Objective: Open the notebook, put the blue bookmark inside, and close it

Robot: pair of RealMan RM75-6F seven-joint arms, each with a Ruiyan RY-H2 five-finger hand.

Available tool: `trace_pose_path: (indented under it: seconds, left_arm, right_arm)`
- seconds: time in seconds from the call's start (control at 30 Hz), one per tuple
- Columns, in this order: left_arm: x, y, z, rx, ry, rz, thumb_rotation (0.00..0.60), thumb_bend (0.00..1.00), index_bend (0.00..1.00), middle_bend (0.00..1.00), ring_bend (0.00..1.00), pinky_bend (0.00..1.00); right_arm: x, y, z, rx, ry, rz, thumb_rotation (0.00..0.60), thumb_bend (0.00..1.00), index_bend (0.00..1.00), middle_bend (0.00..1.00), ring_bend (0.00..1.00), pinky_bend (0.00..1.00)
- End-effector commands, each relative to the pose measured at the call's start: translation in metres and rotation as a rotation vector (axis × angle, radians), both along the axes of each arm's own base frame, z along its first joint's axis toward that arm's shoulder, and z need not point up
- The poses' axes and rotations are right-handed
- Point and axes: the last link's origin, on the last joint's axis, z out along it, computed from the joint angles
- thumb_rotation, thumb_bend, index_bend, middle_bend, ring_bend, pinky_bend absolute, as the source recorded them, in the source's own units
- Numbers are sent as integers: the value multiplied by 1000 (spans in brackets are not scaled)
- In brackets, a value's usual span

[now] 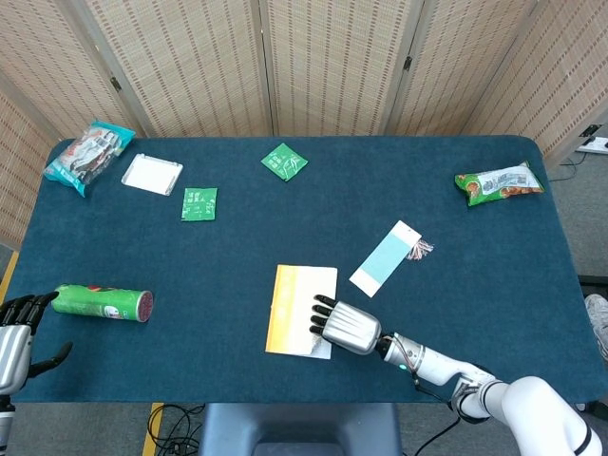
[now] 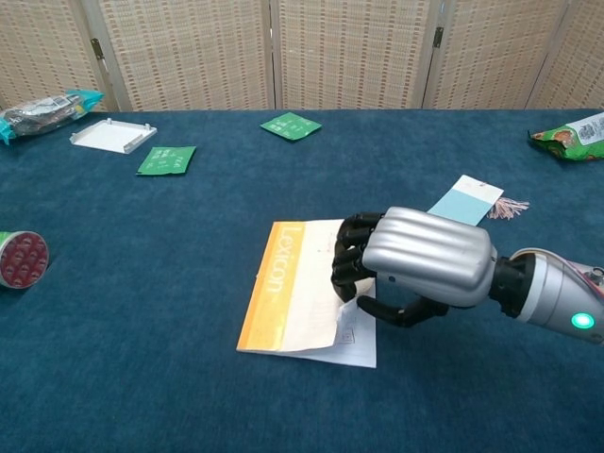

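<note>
Your right hand (image 2: 415,260) rests on the right edge of the orange-spined white paper notebook (image 1: 299,309), fingers curled and lifting the cover's corner. The notebook's long axis runs toward the screen. The pale blue card bookmark (image 1: 385,257) lies just right of it, tassel pointing away-right. Your left hand (image 1: 17,332), empty with fingers apart, hangs far left of the notebook.

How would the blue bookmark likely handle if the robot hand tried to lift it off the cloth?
The blue bookmark lies flat and looks card-thin, so it is probably light, bendy and hard to get fingers under. Its tassel looks loose and would likely dangle.
</note>
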Motion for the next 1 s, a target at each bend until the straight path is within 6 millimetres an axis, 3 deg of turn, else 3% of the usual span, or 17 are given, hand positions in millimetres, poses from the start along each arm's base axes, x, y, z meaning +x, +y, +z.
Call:
trace_pose_path:
  seconds: [0.03, 0.2, 0.7, 1.0]
  left_arm:
    - [0, 0, 0, -4, 0, -2, 600, 253, 194, 252, 180, 181]
    - [1, 1, 2, 1, -7, -6, 600, 253, 194, 252, 180, 181]
    - [2, 3, -1, -8, -10, -8, 600, 253, 195, 250, 180, 181]
    - [2, 4, -2, -12, -17, -10, 600, 253, 195, 250, 180, 181]
  right_arm:
    - [3, -1, 0, 4, -7, 10, 600, 531, 621, 517, 353, 228]
    - [3, -7, 10, 2, 12, 44, 600, 549, 681, 540, 370, 228]
    - [14, -13, 60, -30, 146, 215, 600, 556, 716, 556, 389, 228]
    - [33, -9, 60, -57, 90, 235, 600, 549, 716, 555, 389, 228]
